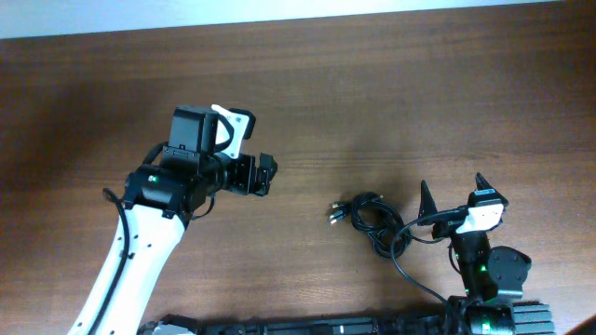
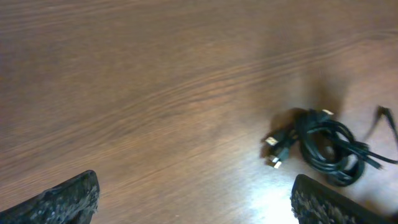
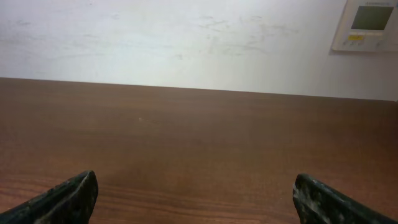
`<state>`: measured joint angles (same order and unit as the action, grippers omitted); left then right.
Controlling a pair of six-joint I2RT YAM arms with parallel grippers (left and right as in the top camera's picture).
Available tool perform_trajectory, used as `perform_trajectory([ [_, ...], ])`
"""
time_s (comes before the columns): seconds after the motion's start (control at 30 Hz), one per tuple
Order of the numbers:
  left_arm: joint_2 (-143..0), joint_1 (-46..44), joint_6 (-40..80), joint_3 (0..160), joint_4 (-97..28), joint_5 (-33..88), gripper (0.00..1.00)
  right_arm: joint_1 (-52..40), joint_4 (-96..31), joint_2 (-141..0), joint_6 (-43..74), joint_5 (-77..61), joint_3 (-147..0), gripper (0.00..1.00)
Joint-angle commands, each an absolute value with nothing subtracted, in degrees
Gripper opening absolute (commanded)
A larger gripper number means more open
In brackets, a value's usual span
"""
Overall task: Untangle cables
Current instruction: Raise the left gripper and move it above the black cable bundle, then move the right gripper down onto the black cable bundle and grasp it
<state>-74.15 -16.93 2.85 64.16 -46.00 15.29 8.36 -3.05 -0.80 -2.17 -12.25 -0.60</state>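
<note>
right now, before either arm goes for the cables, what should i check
1. Left fingers open and empty: ok.
2. Right fingers open and empty: ok.
3. Cables seen by the left wrist camera: ok, bundle at lower right, plug ends on its left.
4. Cables seen by the right wrist camera: not ok, only table and wall.
5. Strands clear of the right arm: cannot tell; in the overhead view one black line runs from the bundle toward its base.
</note>
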Motion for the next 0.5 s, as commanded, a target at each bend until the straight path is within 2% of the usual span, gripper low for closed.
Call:
perform_trajectory([
  [0.0,-74.6,-17.3,3.1,65.6,-46.1,19.3,0.99,7.8,-3.5,-0.5,-2.5,-12.4,-0.3,0.99],
  [0.47,-74.6,-17.3,3.9,65.6,-46.7,24.4,0.99,7.8,-3.4,-0.5,-2.5,-13.5,-0.3,0.99],
])
